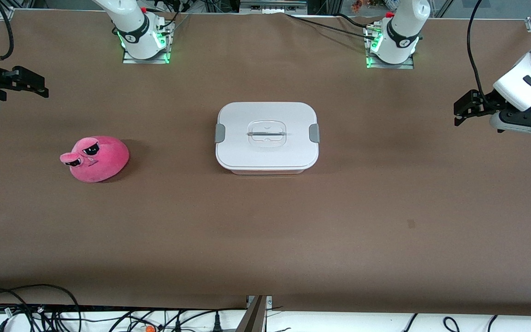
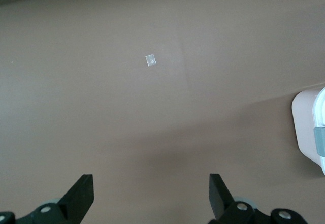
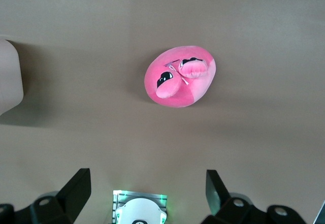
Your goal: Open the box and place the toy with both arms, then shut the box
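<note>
Brown table covering [image 1: 265, 230] is left bare around the closed box [image 1: 267, 137] at mid-table, with the toy [image 1: 96, 158] set well apart toward the right arm's end. The left gripper [image 1: 460, 110] is held over the left arm's table edge and the right gripper [image 1: 35, 87] over the other edge. Both are spread wide and nothing is gripped.

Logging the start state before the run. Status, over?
Left end effector open, over the table's left-arm end; right end effector open, at the other end. Box shut, both clips down, mid-table. Toy on the table beside it, untouched. Nothing between.
</note>
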Action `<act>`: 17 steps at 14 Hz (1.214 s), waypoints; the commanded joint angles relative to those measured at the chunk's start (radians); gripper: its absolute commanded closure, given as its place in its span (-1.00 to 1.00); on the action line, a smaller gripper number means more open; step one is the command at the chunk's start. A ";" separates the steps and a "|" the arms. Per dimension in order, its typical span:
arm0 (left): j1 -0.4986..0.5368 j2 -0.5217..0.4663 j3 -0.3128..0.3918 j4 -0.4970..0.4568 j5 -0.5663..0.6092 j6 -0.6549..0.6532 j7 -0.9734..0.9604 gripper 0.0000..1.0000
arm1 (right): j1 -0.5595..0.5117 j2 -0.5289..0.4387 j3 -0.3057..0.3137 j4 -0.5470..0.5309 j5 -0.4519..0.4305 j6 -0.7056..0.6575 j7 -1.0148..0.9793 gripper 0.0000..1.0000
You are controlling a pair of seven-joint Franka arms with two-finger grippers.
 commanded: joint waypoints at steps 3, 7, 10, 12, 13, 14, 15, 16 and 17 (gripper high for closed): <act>0.000 0.001 0.002 0.021 -0.017 -0.024 0.004 -1.00 | 0.002 0.009 0.006 0.023 -0.007 -0.007 0.011 -1.00; 0.000 0.001 0.002 0.023 -0.015 -0.037 0.004 -1.00 | 0.002 0.009 0.007 0.023 -0.006 -0.005 0.011 -1.00; 0.000 0.002 0.002 0.021 -0.015 -0.037 0.002 -1.00 | 0.002 0.009 0.007 0.023 -0.006 -0.001 0.011 -1.00; -0.002 0.004 0.000 0.021 -0.015 -0.069 0.002 -1.00 | 0.005 0.024 0.007 0.026 -0.011 0.002 0.010 -1.00; -0.002 0.002 0.000 0.021 -0.017 -0.099 0.005 -1.00 | 0.005 0.024 0.007 0.026 -0.011 0.005 0.011 -1.00; -0.003 0.001 -0.012 0.023 -0.017 -0.133 0.007 -1.00 | 0.002 0.024 0.007 0.026 -0.011 0.012 0.011 -1.00; -0.002 -0.001 -0.044 0.029 -0.017 -0.155 0.007 -1.00 | 0.002 0.024 0.007 0.026 -0.011 0.012 0.011 -1.00; -0.003 0.001 -0.065 0.046 -0.017 -0.185 0.007 -1.00 | 0.002 0.024 0.007 0.026 -0.009 0.012 0.011 -1.00; -0.005 0.001 -0.105 0.052 -0.017 -0.227 0.007 -1.00 | 0.002 0.024 0.007 0.026 -0.009 0.012 0.011 -1.00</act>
